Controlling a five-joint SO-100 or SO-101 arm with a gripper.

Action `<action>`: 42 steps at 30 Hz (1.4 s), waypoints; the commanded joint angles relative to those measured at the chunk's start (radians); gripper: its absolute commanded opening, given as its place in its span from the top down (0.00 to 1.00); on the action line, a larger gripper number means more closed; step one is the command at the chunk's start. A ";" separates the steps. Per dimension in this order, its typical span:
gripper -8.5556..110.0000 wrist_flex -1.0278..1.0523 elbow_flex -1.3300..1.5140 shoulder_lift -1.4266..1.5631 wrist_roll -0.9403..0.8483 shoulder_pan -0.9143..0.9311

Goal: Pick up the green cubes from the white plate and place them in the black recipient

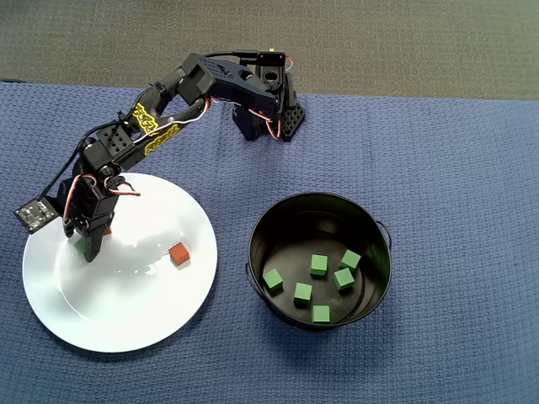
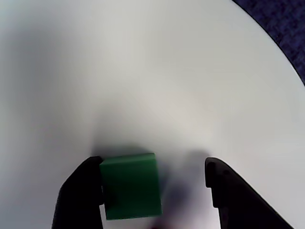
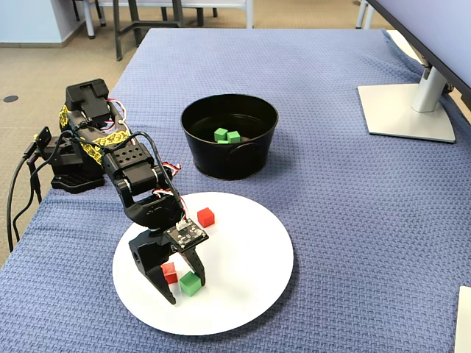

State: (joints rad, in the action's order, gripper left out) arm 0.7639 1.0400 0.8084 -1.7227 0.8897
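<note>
One green cube [image 2: 129,186] lies on the white plate [image 2: 157,81]. It stands between my open jaws in the wrist view, touching the left finger [image 2: 81,195] and apart from the right one. My gripper [image 2: 152,166] is down at the plate's left side in the overhead view [image 1: 88,246], where the cube [image 1: 78,247] barely shows. In the fixed view the gripper [image 3: 184,288] straddles the cube [image 3: 190,284]. The black recipient [image 1: 253,252] holds several green cubes [image 1: 302,293]; it also shows in the fixed view [image 3: 229,158].
Two red-orange cubes lie on the plate: one toward its right side in the overhead view, one right beside the gripper [image 3: 169,272]. The arm's base [image 1: 269,118] stands at the table's far edge. A monitor stand [image 3: 405,110] is at the right in the fixed view.
</note>
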 commanded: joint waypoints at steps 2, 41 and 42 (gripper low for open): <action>0.82 -0.028 0.002 0.043 0.023 -0.028; 0.93 0.193 -0.046 0.172 0.348 -0.091; 0.93 0.245 -0.084 0.181 0.385 -0.097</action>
State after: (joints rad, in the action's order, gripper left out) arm 0.8974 1.0784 0.8698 -1.4742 0.8376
